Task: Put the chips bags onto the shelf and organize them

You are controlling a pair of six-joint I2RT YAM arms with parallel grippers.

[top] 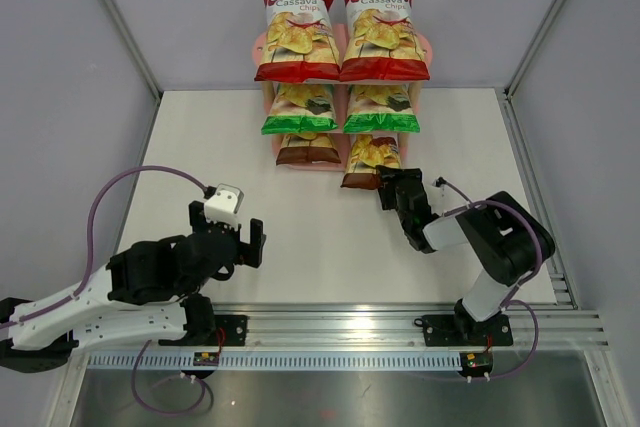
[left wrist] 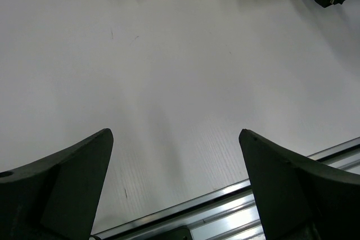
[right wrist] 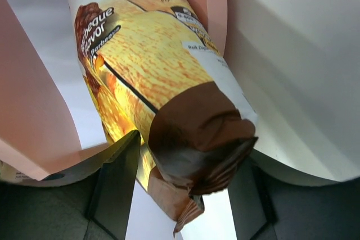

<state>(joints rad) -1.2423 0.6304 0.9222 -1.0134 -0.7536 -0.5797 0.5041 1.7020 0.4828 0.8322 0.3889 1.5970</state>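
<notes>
**Left gripper** point(left wrist: 174, 134), over the bare table point(top: 300, 232) toward its near left corner: jaws spread wide, nothing between them.

**Shelf** point(top: 259, 47), at the middle of the table's far edge:
- Top board: two red bags point(top: 298, 35) side by side.
- Middle board: two green bags point(top: 300, 109).
- Bottom board, left half: the left brown bag point(top: 308, 150).
- Bottom board, right half: the right brown bag point(top: 370, 162), only partly in. Its near end juts past the shelf's front edge, farther out than its neighbour.

**Right gripper** point(right wrist: 188, 155), just in front of the shelf, right of centre: fingers stand part open at the jutting near end of the right brown bag, not yet pinching it.

**Step in hand**, by the look of it: seating the sixth and last bag.

**Next move** calls for closing on this bag and pushing it deeper until its front lines up with the left brown bag. The fingers should then let go and draw straight back toward the near edge, so the glossy bag is not dragged out with them.
</notes>
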